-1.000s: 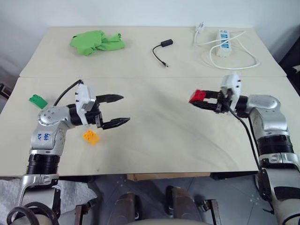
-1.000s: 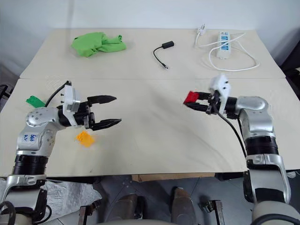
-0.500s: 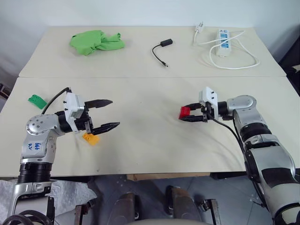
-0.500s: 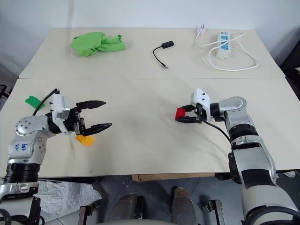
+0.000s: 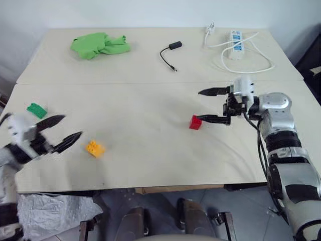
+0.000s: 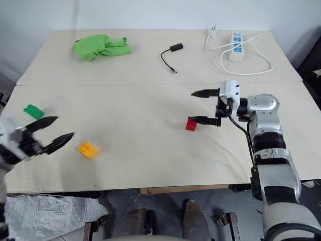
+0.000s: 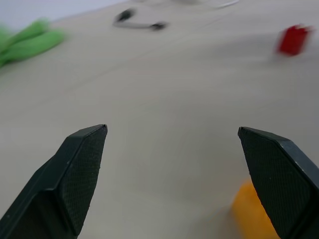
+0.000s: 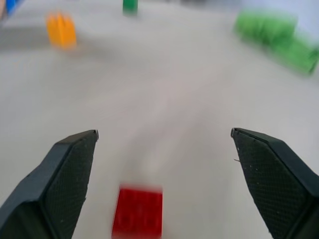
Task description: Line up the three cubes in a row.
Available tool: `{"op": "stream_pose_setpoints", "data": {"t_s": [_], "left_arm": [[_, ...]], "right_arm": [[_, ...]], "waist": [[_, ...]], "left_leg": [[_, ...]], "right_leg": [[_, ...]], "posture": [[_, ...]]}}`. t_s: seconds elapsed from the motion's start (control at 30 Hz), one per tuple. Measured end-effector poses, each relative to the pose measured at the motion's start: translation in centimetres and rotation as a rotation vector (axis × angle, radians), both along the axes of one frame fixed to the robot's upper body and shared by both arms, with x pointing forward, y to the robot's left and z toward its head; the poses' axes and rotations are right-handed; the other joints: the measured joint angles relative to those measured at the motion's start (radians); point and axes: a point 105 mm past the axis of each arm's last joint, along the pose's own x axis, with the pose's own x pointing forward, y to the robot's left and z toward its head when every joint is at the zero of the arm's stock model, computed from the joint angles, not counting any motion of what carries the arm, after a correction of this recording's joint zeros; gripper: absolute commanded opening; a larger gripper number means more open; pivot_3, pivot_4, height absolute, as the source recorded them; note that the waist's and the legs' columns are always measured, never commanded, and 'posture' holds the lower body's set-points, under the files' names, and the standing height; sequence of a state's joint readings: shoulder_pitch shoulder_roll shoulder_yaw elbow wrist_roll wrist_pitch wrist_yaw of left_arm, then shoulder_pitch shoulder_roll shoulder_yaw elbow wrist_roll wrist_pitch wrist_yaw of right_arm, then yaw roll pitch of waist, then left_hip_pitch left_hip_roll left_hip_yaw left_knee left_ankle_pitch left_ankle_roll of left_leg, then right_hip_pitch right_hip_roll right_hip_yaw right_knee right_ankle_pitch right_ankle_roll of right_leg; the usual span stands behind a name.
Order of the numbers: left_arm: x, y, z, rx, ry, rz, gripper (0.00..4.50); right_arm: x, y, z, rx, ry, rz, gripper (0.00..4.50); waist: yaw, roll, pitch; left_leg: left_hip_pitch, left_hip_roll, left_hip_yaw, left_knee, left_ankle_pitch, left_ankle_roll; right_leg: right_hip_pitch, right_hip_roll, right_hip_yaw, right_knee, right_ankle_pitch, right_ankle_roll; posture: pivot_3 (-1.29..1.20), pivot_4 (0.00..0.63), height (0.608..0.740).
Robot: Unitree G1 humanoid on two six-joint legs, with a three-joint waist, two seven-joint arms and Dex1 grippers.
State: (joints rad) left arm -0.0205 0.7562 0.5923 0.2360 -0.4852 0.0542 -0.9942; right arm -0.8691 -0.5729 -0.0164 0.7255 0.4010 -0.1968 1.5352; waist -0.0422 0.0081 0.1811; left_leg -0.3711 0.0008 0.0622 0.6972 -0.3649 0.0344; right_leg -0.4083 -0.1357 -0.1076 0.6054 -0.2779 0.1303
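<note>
- Sitting free near mid-tabletop: red cube (image 5: 195,122), right pincer (image 5: 211,105) hanging spread wide just above and beside it.
- Lying well apart toward the left edge: green cube (image 5: 36,110), orange-yellow cube (image 5: 95,148).
- Hovering spread: left pincer (image 5: 56,131).
- Risking knocking the red cube askew with the near finger while retreating.

Crumpled green cloth (image 5: 99,44), black adapter cable (image 5: 169,52), white power strip (image 5: 235,42) on beige table (image 5: 140,105)
</note>
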Motion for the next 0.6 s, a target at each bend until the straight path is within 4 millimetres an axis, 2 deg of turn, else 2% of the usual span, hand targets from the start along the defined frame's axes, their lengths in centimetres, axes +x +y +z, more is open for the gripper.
{"op": "stream_pose_setpoints", "data": {"t_s": [0.1, 0.17, 0.27, 0.47, 0.6], "left_arm": [[-2.3, 2.1, -1.1, -0.066, 0.013, 0.137, 4.5], [-3.6, 3.1, -1.8, -0.112, 0.016, 0.219, 4.5], [-6.0, 5.2, -3.0, -0.188, -0.018, 0.407, 4.5], [-8.4, 7.1, -5.0, -0.265, -0.079, 0.65, 4.5], [-8.4, 7.3, -5.0, -0.27, -0.108, 0.697, 4.5]], "right_arm": [[-2.1, 0.6, -0.3, 0.05, 0.022, 0.062, 4.47], [-3.5, 1.3, -1.0, 0.065, 0.041, 0.105, 4.47], [-5.8, 2.8, -2.5, 0.095, 0.077, 0.166, 4.47], [-6.5, 4.4, -2.4, 0.171, 0.047, 0.125, 4.47], [-6.5, 4.2, -3.0, 0.194, 0.063, 0.066, 4.47]], "waist": [[0.009, 0.0, 0.0], [0.018, 0.0, 0.0], [0.022, -0.001, 0.0], [0.021, -0.003, -0.001], [0.028, -0.003, -0.002]], "left_leg": [[0.001, -0.001, 0.0, 0.0, -0.001, 0.0], [0.0, -0.002, 0.0, 0.001, -0.001, 0.001], [0.001, -0.004, -0.001, 0.001, -0.001, 0.001], [0.002, -0.004, 0.0, 0.0, -0.002, 0.001], [0.001, -0.005, 0.0, 0.0, -0.002, 0.002]], "right_leg": [[0.0, -0.003, 0.0, 0.001, 0.0, 0.0], [0.001, -0.01, -0.001, 0.001, 0.0, 0.0], [0.001, -0.013, -0.001, 0.001, 0.0, 0.0], [0.0, -0.013, -0.001, 0.001, 0.001, 0.0], [0.0, -0.013, -0.001, 0.001, 0.001, 0.0]], "posture": [[0.0, 0.15, 0.74], [0.0, 0.15, 0.74], [0.0, 0.15, 0.74], [0.0, 0.15, 0.74], [0.0, 0.15, 0.74]]}}
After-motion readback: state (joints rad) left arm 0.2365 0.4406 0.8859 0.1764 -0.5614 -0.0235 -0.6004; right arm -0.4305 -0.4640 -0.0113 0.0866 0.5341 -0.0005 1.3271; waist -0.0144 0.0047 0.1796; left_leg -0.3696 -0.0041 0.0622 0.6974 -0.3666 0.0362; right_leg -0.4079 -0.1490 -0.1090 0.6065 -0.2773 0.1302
